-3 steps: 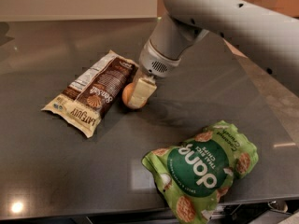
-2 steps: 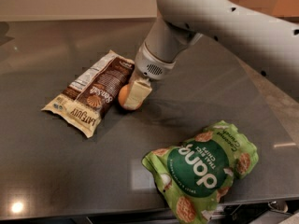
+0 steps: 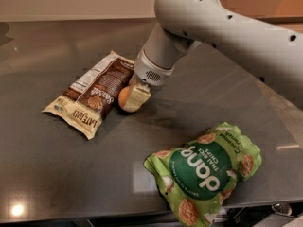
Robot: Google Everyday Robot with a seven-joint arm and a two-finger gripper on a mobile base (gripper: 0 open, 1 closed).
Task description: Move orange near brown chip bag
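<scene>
The orange (image 3: 124,97) is a small round fruit on the dark table, right against the right edge of the brown chip bag (image 3: 91,94). The bag lies flat with a dark brown centre, cream edges and "Late July" lettering. My gripper (image 3: 134,98) reaches down from the upper right, and its cream finger (image 3: 138,97) covers the right side of the orange. The gripper is open at the orange. The far finger is hidden.
A green "dang" coconut chips bag (image 3: 205,172) lies at the front right near the table's front edge (image 3: 71,216). My white arm (image 3: 227,27) spans the upper right. The dark grey table (image 3: 57,164) stretches to the left and back.
My gripper has moved a little to the left with the orange, bringing it against the brown chip bag. Both bags have stayed in place.
</scene>
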